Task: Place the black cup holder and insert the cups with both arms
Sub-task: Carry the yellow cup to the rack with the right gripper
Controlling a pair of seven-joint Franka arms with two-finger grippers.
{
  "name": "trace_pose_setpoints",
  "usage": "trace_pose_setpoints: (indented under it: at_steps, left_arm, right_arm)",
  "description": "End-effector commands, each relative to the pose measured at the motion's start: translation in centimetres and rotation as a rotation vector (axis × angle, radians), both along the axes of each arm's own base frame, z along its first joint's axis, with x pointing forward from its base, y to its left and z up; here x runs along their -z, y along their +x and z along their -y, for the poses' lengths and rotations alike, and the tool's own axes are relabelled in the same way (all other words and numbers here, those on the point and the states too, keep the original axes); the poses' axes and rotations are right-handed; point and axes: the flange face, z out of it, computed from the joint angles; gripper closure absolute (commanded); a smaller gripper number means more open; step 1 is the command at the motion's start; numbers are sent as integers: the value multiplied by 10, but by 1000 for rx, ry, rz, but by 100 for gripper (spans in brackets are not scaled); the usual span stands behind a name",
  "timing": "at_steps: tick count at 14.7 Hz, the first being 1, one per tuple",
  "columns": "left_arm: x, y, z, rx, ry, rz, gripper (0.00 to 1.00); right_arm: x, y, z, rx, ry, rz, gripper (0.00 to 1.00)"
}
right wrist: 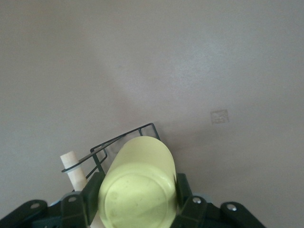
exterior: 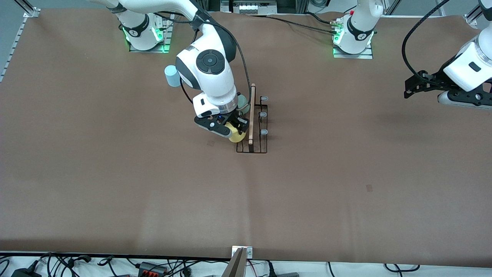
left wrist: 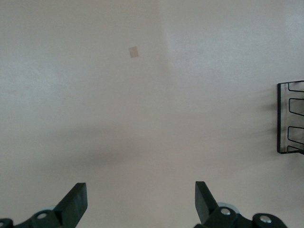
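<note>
While brown paper covers the table [exterior: 346, 200], both arms show from the front: the right arm [exterior: 209, 65] reaches down to the rack, and the left arm [exterior: 471, 63] waits raised over its own end of the table.

Rack [exterior: 256, 129]: black wire, upright near the table's middle, wooden rod handle [exterior: 251, 113] along the top, three grey-tipped pegs [exterior: 264, 132] bare on the side toward the left arm.

Right pincer [exterior: 235, 129]: pinching the yellow cup [exterior: 236, 134], held tilted over the rack's side toward the right arm, at the end nearer the camera. Right wrist view: fingers [right wrist: 183, 190] pressed on the cup's sides, base facing the lens.

Left pincer [left wrist: 141, 202]: spread, nothing in it.

Green cup [exterior: 243, 103]: on the rack, mostly hidden by the right wrist.

Blue cup [exterior: 172, 75]: upside down on the table, near the right arm's base.
</note>
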Motion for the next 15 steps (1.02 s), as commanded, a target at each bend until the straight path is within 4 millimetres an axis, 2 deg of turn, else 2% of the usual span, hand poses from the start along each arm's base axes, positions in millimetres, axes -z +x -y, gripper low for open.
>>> trace_pose_setpoints:
  at_steps: [1,4,5,8,11,15]
  left_arm:
    - [-4,-1,-1,16,-22,-1,0]
    - [-4,-1,-1,16,-22,-1,0]
    - [-4,-1,-1,16,-22,-3,0]
    - [-4,-1,0,18,-21,-3,0]
    - [-4,-1,0,16,-22,-3,0]
    - [-5,-1,1,9,-20,-2,0]
  right_arm:
    - [8,1,-13,-9,-2,12,67]
    - [9,1,-13,-15,-2,12,10]
    - [9,2,-12,-16,-3,12,0]
    - [-5,7,-4,-14,2,21,0]
    - [-42,21,23,4,12,46,0]
    - [-110,38,106,-101,-80,14,0]
